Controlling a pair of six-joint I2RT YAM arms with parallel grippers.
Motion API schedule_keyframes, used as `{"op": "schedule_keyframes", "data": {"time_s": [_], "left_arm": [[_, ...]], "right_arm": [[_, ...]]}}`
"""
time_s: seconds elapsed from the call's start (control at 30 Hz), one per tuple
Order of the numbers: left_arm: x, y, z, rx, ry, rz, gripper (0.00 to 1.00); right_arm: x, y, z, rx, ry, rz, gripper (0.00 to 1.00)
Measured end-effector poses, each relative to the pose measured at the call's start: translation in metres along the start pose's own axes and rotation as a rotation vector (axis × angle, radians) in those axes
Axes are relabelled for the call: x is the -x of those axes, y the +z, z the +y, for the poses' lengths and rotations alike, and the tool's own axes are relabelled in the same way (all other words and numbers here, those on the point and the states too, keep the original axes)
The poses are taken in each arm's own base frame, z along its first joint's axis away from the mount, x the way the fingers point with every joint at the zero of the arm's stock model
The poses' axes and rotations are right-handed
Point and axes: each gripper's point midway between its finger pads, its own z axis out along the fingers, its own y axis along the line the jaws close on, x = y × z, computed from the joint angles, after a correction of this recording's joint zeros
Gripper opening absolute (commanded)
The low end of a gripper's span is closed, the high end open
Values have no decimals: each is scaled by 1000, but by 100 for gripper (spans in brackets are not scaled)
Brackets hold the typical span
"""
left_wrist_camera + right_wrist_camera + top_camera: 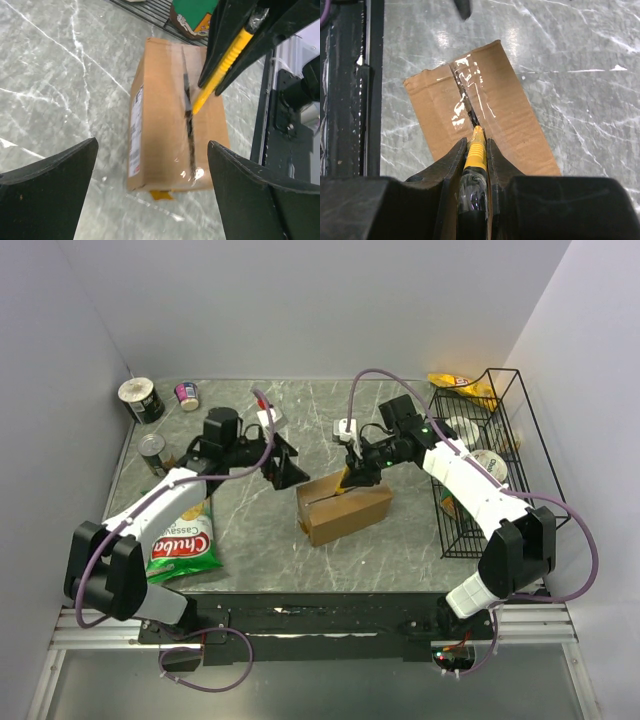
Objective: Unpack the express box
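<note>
Cutter [476,151] clamped in right jaws (tip at express box [520,130] seam); left jaws apart.

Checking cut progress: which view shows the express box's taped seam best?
Left wrist: the whole taped seam of the express box shows, a dark slit with the yellow cutter tip at it. Right wrist shows only the glary part beyond the cutter; top external, a thin line.
</note>
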Motion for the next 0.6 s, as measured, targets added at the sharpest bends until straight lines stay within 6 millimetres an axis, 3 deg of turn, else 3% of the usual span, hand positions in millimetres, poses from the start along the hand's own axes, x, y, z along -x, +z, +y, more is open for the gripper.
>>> {"op": "schedule_keyframes", "data": {"time_s": [0.07,0.27,0.6], "left_arm": [[-2,10,-7,10,11,-9,96],[-45,37,-32,12,38,78,96],[-59,54,-33,53,152,94,96]], "right_arm": [[1,1,-2,-12,9,3,0],[4,4,-6,-44,41,6,0],[6,4,-11,-70,76,3,0]]}}
